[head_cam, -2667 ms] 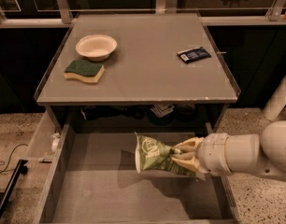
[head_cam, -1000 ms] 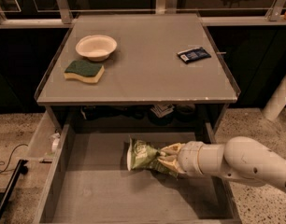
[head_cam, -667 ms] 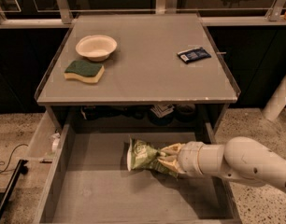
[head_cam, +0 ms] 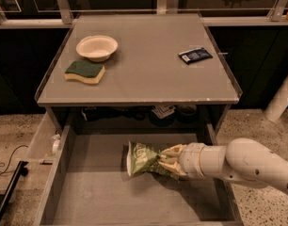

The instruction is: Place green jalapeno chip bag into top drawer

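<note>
Speckled stone flooring [head_cam: 257, 121] surrounded a grey table [head_cam: 148, 79], and the top drawer [head_cam: 97, 197] stood pulled open beneath the tabletop. Inside that drawer the gripper [head_cam: 164, 158] reached in from the right on a white arm [head_cam: 247, 164]. Its two pale fingers [head_cam: 174, 149] were opening around the right end of the green jalapeno chip bag [head_cam: 140, 158]. The bag stuck out leftward from the fingertips, low over the middle of the drawer floor; whether it touched the floor could not be told. Beyond the gripper, up on the tabletop, a dark-blue packet [head_cam: 195, 55] lay slightly to its right. A cream bowl [head_cam: 97, 47] and, just in front of it, a green-and-yellow sponge [head_cam: 84, 72] sat well off to the gripper's left. A narrow pale side tray [head_cam: 40, 140] flanked the drawer, far to the gripper's left.
</note>
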{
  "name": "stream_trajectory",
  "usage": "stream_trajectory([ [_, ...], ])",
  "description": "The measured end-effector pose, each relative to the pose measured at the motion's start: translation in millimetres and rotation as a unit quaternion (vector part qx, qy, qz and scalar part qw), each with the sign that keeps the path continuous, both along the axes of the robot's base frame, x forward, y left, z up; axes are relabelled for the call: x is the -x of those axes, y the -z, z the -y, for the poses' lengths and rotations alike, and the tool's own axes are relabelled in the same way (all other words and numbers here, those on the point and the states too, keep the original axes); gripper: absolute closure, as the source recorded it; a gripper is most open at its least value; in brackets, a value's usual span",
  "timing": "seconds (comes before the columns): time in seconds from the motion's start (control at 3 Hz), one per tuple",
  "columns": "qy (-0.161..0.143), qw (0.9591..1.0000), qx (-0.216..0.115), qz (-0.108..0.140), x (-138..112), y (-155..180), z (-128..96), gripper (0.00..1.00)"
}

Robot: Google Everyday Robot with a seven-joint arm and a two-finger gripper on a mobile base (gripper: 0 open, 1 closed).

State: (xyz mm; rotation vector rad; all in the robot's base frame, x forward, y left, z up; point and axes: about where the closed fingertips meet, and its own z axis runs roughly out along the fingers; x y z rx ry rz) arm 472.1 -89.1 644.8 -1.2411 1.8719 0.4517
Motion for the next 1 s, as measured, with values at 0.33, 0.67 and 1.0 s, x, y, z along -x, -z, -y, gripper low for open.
stream_trajectory([
  [0.33, 0.0, 1.0, 0.0, 0.0, 0.0, 0.0, 0.0, 0.11],
  [0.67, 0.0, 1.0, 0.0, 0.0, 0.0, 0.0, -0.1, 0.0],
  [1.0, 0.0, 1.0, 0.0, 0.0, 0.0, 0.0, -0.1, 0.0],
])
